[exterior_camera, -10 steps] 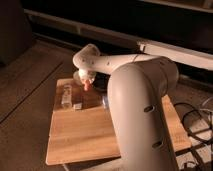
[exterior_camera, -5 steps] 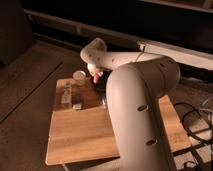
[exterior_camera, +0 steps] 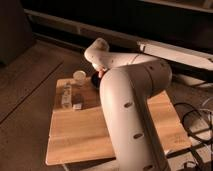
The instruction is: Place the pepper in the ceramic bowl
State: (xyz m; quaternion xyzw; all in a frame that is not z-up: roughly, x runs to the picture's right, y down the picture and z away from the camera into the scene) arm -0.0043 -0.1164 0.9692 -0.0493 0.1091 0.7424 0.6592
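The pepper (exterior_camera: 101,73) is a tiny red piece at the tip of my gripper (exterior_camera: 99,76), held well above the back of the wooden table (exterior_camera: 85,132). The gripper is shut on it and is mostly hidden behind my own white arm (exterior_camera: 130,100). A small pale round bowl (exterior_camera: 79,76) stands at the table's back left, just left of the gripper. A dark round shape (exterior_camera: 93,80) lies right under the gripper; I cannot tell what it is.
A clear plastic packet (exterior_camera: 66,93) and a small grey-white block (exterior_camera: 77,106) lie on the left part of the table. Black cables (exterior_camera: 196,116) lie on the floor at the right. A dark wall with a rail (exterior_camera: 170,52) runs behind.
The gripper has carried the pepper right and toward the back, to beside the pale bowl.
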